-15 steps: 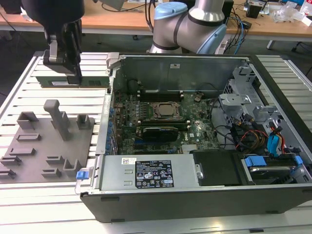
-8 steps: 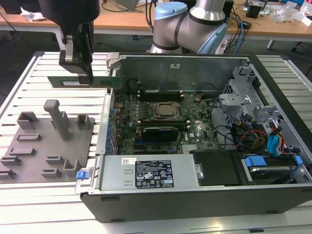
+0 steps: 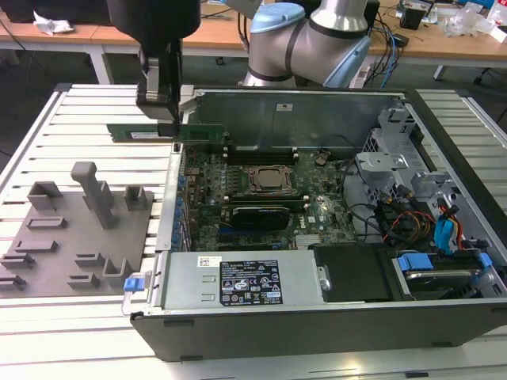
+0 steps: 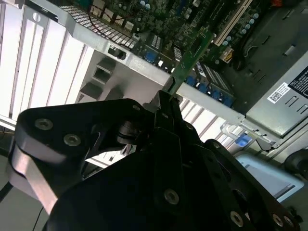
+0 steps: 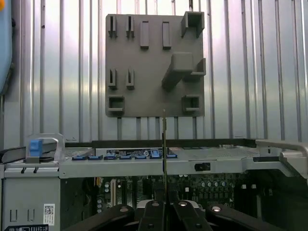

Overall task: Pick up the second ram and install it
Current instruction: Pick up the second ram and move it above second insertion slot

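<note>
One thin, flat green circuit-board stick with dark chips, the second ram point(image 3: 202, 131), is held level in the black gripper point(image 3: 167, 127), whose fingers are closed tight on it. It is carried above the wall of the open black metal computer case point(image 3: 317, 336) at the exterior view's left. Within the case are seen one green motherboard point(image 3: 317, 210) and one silver power-supply box point(image 3: 194, 277). One grey plastic fixture plate point(image 3: 79, 237) is set just beside it.

Exterior view overlooks the computer case point(image 3: 277, 328) from above; both wrist views, close, share its wall point(image 4: 144, 70) point(image 5: 226, 166).
</note>
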